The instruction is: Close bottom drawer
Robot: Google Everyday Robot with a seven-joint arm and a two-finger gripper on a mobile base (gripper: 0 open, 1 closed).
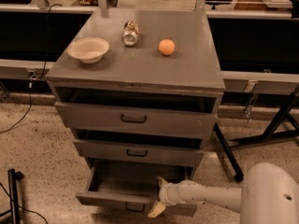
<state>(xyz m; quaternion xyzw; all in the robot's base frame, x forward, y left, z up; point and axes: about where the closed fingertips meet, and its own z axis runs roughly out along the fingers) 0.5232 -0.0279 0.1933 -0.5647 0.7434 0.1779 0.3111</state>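
Grey metal cabinet [140,69] centre frame, standing on speckled floor [37,143], three drawers stacked. White robot arm [212,197] coming in low from the right, rounded body [271,195] at bottom-right corner.

Top drawer [93,118]: tallest front, wide dark handle, slightly proud of the carcass with a dark gap above. Middle drawer [103,149]: shorter front, small handle, also out a little.

Bottom drawer [112,201]: lowest slot, pulled well out, far more than the two above, bare interior visible from above. Short front panel near the bottom edge of frame; small dark handle only partly visible, just left of the gripper.

Gripper [159,196] at the right part of that front panel. Fingers [155,211] spread, straddling the panel's top edge: upper one over the drawer interior, lower one on the outer face. Cannot tell whether either actually touches the metal.

On the cabinet top: pale bowl [88,49] at left, upright. Silvery can [130,33] lying on its side, toward the back centre. Orange [167,46] right of the can. All three apart from each other.
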